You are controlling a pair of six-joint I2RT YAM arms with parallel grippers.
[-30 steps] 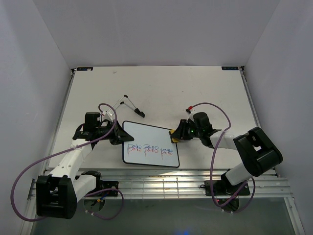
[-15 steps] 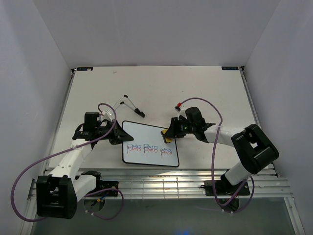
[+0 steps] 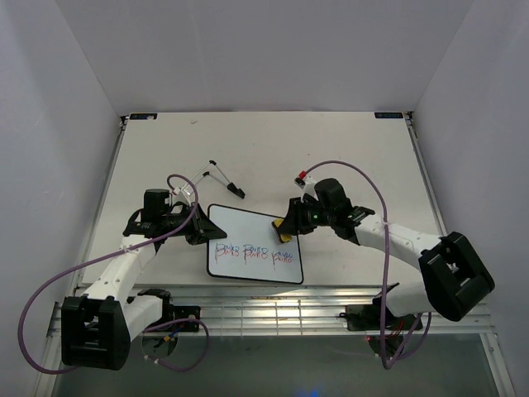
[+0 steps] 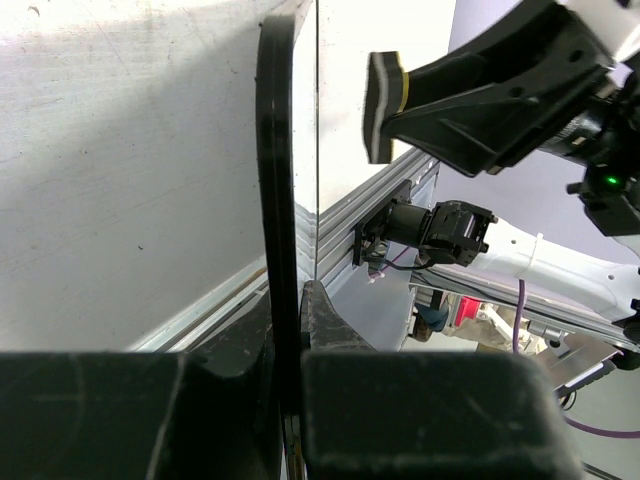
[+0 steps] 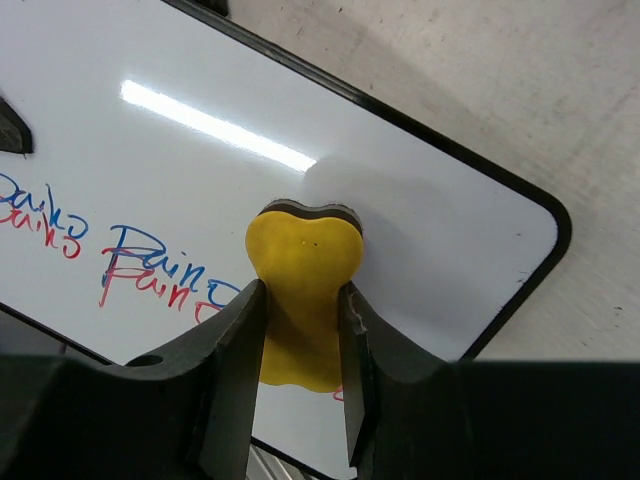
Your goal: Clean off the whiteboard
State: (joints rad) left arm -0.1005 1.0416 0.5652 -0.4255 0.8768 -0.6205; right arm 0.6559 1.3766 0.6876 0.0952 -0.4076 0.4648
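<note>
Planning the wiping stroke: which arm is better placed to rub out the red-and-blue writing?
Right. Its jaws hold the yellow bone-shaped eraser over the black-framed white whiteboard, beside the writing; the left jaws clamp the board's edge.

Whiteboard: small rectangle, glossy white face, thin black frame with rounded corners. Lies face up, a bright light streak reflected on it. Not erased: one row of red-and-blue handwriting. Landmark is the yellow eraser, which sits over the board's far right part. The writing starts just nearside of it and runs left. The board's opposite short edge is clamped in the left gripper.
</note>
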